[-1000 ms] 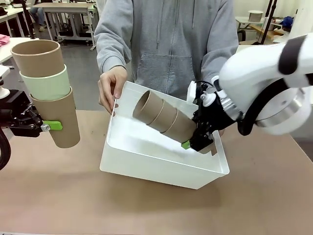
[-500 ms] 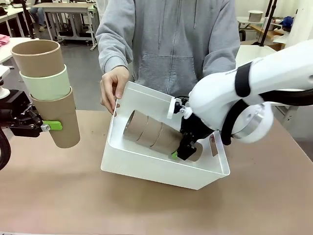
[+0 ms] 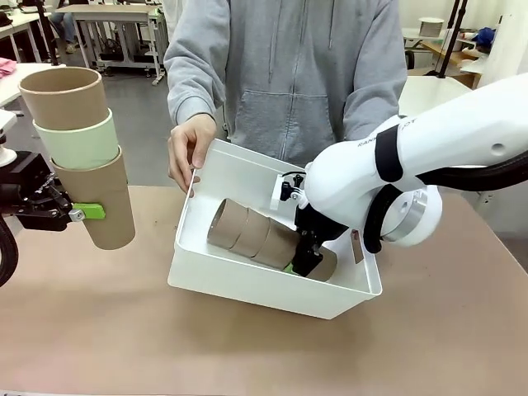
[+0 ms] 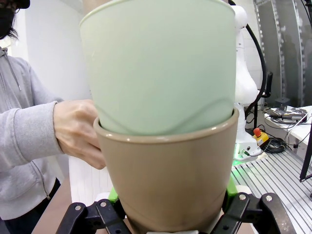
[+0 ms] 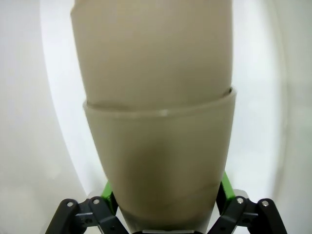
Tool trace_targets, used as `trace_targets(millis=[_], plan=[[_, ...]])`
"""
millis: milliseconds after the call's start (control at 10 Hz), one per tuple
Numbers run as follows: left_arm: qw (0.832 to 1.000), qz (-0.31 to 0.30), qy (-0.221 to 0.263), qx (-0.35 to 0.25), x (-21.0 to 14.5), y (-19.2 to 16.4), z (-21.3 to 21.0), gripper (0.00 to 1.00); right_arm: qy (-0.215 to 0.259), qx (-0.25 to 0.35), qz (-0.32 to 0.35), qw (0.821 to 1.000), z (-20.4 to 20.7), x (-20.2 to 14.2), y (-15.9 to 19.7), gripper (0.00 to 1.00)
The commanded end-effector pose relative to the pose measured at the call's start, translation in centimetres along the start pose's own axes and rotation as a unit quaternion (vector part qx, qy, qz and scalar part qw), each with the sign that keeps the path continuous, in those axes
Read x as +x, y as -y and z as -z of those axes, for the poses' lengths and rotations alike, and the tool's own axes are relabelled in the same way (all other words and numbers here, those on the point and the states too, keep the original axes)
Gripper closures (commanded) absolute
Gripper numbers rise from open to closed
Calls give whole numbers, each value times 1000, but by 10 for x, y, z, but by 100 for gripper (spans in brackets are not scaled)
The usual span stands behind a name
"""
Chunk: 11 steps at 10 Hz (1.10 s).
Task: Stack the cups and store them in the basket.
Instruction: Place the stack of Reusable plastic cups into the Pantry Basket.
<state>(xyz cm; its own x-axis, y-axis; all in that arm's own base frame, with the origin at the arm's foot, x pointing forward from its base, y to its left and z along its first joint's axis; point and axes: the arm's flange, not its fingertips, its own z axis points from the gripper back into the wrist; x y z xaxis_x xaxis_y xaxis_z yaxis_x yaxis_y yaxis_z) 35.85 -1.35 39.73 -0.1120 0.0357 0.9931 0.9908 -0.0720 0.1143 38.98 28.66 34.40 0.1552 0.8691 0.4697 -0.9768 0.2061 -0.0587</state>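
Lying on its side in the white rectangular plastic basket (image 3: 247, 285), mouths toward 10 o'clock, a nested stack of three kraft brown paper cups (image 3: 252, 233) has its base between the right end effector's (image 5: 165, 207) green pads (image 5: 109, 194); whether they still press it is unclear. At 9 o'clock the left end effector (image 4: 168, 209) clamps an upright brown-mint-brown cup stack (image 3: 82, 157), its far finger hidden. A person's hand (image 3: 191, 150) grips the basket's 11 o'clock corner.

Three nested brown cups (image 3: 247, 233) lying in white basket (image 3: 247, 290), brown-mint-brown stack (image 3: 82, 148) upright
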Motion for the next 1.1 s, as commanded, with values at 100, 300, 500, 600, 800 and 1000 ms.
trace_targets(millis=[100,300,500,600,800,1000], plan=[[1000,-3,2,-1,6,1,0,14,5,-7,8,1000,-14,17,2,0],[1000,-3,2,-1,6,1,0,14,42,-7,7,999,-53,8,-1,0],[1000,-3,2,-1,6,1,0,14,86,10,19,996,-105,-14,8,0],[1000,-3,2,-1,6,1,0,14,108,18,24,994,-125,-24,10,0],[1000,-3,2,-1,6,1,0,14,150,33,33,988,-165,-45,12,0],[1000,-3,2,-1,6,1,0,14,178,35,38,983,-208,-77,18,0]])
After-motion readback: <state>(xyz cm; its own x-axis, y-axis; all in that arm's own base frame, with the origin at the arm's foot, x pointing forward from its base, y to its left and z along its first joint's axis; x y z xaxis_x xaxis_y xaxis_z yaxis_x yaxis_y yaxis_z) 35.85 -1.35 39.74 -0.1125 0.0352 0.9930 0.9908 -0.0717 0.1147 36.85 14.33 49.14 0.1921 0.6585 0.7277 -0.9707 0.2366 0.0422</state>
